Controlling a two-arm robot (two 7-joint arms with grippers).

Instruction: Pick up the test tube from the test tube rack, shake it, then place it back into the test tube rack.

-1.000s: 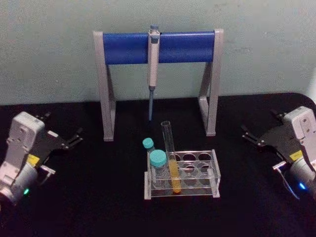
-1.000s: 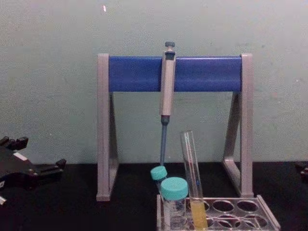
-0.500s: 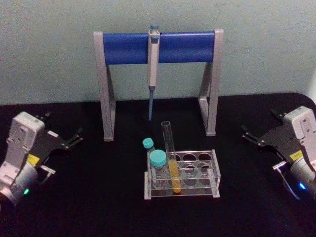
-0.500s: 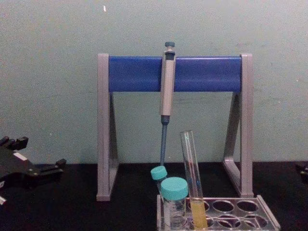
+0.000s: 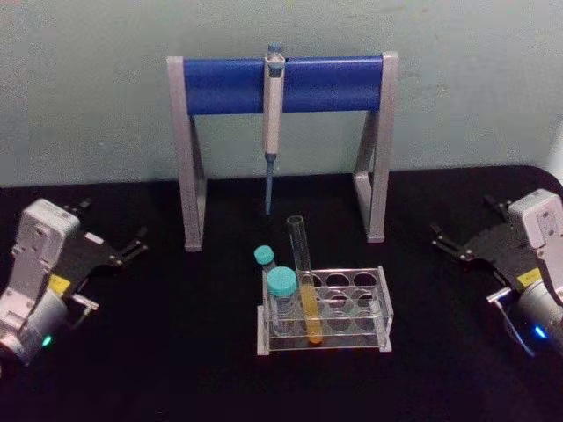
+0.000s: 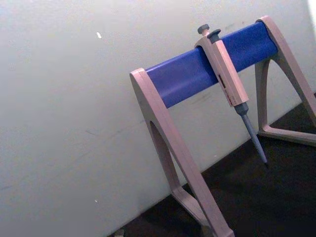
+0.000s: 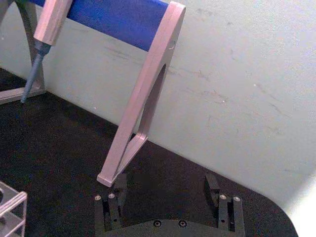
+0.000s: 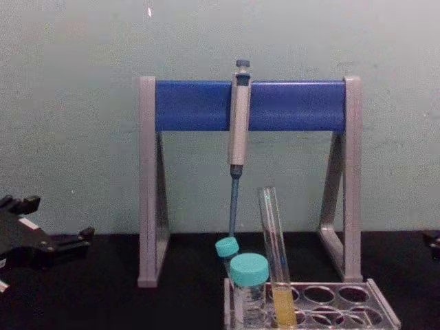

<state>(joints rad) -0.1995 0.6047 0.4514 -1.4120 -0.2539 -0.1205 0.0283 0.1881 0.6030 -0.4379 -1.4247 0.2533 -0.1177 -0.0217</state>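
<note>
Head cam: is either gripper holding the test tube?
No, the test tube stands in the test tube rack, left gripper and right gripper well clear.

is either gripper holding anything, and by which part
Nothing is held: left gripper and right gripper are open, far from the test tube in its rack.

Dimmish, even, diffuse light w/ faint shadows

Clearance around the test tube (image 5: 302, 264)
Teal-capped vials (image 5: 281, 286) crowd it at 9 o'clock; stand (image 5: 281, 83) and hanging pipette (image 5: 274, 114) behind at 12; worktop (image 5: 158, 352) open at the rack's (image 5: 352, 303) 3, 6 and 9.
</note>
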